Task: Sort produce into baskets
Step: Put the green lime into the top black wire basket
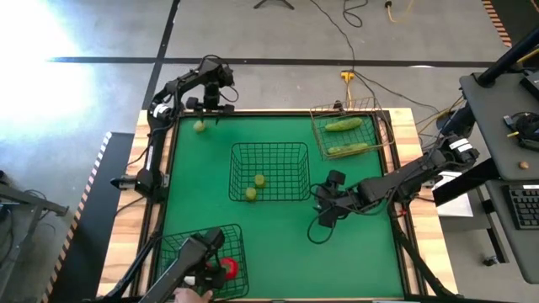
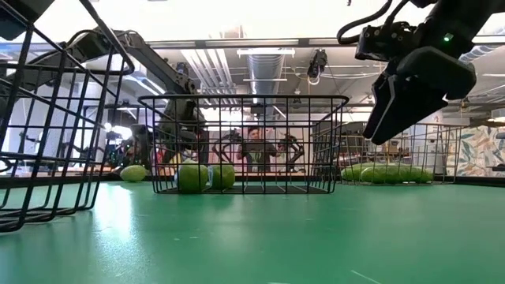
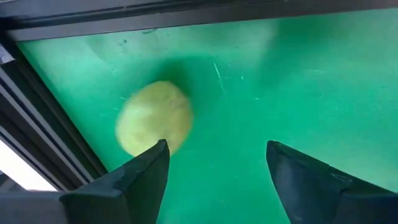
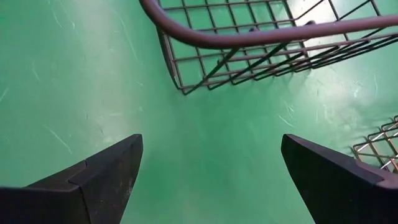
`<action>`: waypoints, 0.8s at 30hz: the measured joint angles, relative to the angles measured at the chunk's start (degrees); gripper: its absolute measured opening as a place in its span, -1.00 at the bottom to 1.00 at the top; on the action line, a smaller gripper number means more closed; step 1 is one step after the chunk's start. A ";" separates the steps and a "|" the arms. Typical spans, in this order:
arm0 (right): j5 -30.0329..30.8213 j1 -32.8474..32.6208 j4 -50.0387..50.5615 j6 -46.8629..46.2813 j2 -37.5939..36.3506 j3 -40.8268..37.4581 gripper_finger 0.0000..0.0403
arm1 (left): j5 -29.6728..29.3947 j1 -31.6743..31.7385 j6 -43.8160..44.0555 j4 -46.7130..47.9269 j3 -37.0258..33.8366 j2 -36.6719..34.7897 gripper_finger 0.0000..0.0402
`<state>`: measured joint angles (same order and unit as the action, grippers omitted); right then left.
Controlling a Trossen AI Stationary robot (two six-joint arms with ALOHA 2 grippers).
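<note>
Green-topped table [image 1: 278, 231] with three wire baskets [image 1: 269, 172] and one loose pale fruit [image 1: 200, 126] near its far-left corner.

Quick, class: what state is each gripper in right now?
Left gripper: open, holding nothing, over a loose yellow-green fruit.
Right gripper: open, empty, beside the middle basket.

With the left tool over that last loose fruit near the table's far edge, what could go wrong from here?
1. The fruit sits off-centre, near one finger of the open left tool; closing may nudge it away.
2. It lies close to the table frame, so a finger could hit the frame.
</note>
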<state>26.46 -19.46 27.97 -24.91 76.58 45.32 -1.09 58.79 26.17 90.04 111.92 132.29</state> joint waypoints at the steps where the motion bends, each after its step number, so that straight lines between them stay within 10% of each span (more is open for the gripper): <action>1: 0.00 0.00 -0.04 0.00 0.00 -0.10 0.87 | -0.23 -0.28 0.02 0.00 -0.02 0.00 0.27; 24: -1.21 0.00 0.00 -0.53 0.00 -1.60 0.87 | -12.49 -0.57 -7.85 -0.02 -5.31 -1.18 0.39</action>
<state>25.25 -19.46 27.97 -25.43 76.58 43.72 -13.58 58.22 18.32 90.02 106.61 131.11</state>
